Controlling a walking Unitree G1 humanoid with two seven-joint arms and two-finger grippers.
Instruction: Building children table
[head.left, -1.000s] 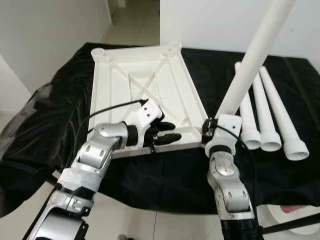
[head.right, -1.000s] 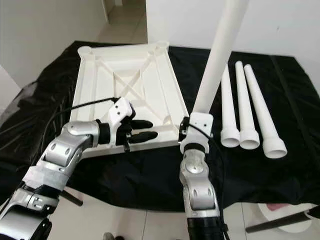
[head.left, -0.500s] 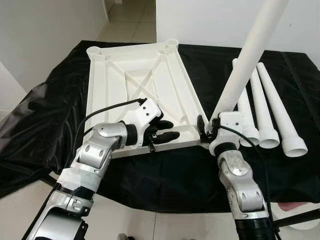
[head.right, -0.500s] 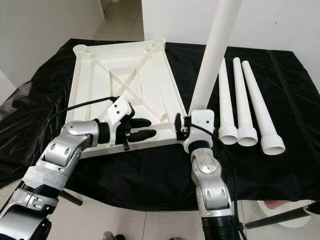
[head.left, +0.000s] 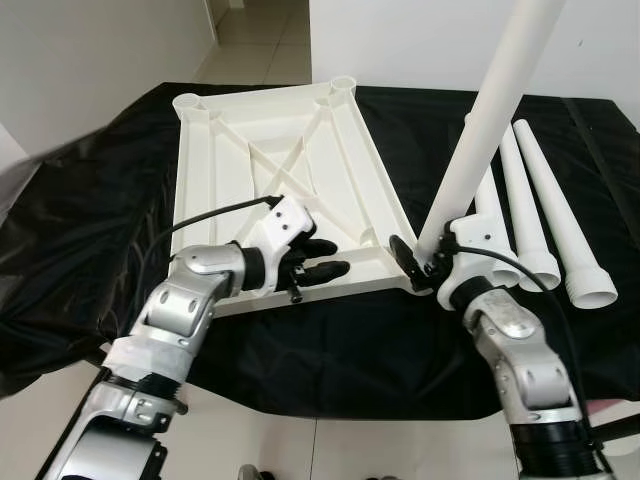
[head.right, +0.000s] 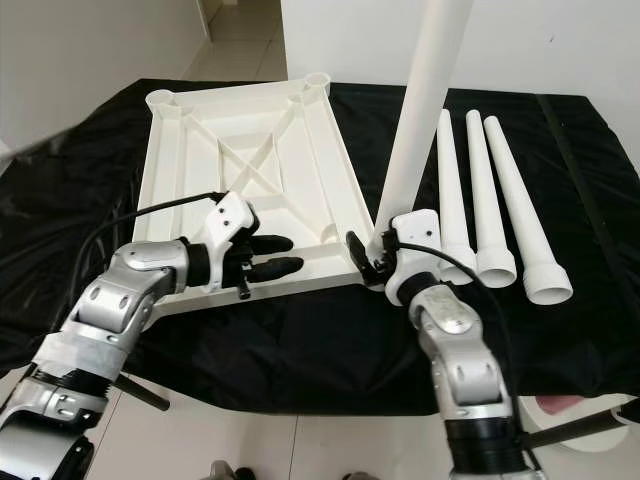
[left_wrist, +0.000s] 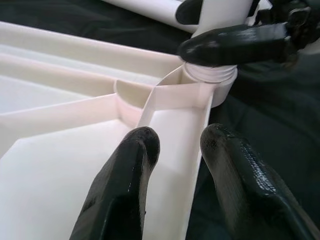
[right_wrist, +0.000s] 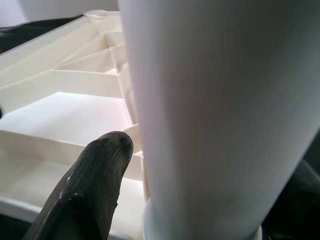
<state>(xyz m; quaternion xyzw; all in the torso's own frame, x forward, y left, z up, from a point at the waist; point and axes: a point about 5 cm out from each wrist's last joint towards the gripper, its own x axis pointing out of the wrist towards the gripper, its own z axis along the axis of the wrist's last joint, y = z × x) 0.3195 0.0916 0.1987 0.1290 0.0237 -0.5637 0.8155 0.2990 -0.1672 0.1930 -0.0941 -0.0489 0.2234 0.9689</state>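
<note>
Black cloth (head.left: 90, 200) covers the work surface, with white walls and pale floor tiles behind it.

Head views: the white tabletop (head.left: 230, 150) lies upside down on the cloth, ribbed underside up, with round sockets at its corners. The left gripper (head.left: 318, 258) rests at the near edge of the tabletop, its two black fingers parted and lying along the rim. The right gripper (head.right: 372, 255) is open around the lower end of a white leg (head.right: 425, 100), which stands steeply upright, slightly tilted, with its base at the near right corner socket. Three spare legs (head.right: 490, 190) lie side by side on the cloth to the right of the tabletop.

Left wrist view: the left fingers (left_wrist: 125, 185) straddle the tabletop rim, one inside the rim wall and one outside, with a gap between them. Ahead, the leg's ringed base (left_wrist: 210, 75) sits in the corner socket, with a right finger across it.

Right wrist view: one black finger (right_wrist: 90, 185) stands clear of the side of the leg (right_wrist: 200, 115); the tabletop ribs (right_wrist: 65, 100) lie behind it.
</note>
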